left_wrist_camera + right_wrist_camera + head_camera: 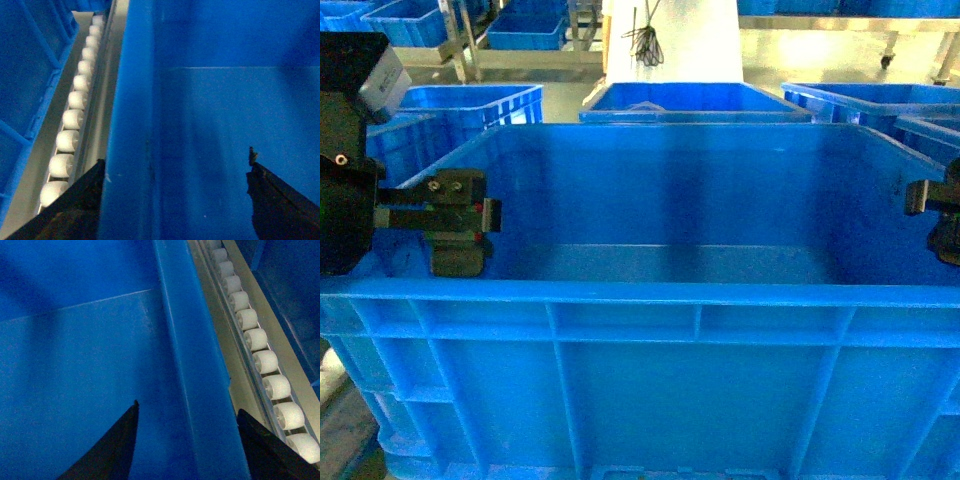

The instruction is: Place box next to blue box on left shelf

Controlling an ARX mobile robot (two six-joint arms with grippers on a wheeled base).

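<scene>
The large bright blue open-top plastic crate [660, 330] fills the foreground, its side rims straddled by the left gripper [175, 200] and right gripper [187, 450], above the white-roller metal shelf [70, 130], another blue crate [470, 110] just beyond its left side.

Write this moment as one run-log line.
left tool: astride wall of bright blue plastic crate | right tool: astride opposite wall | white-roller shelf: beside crate
</scene>
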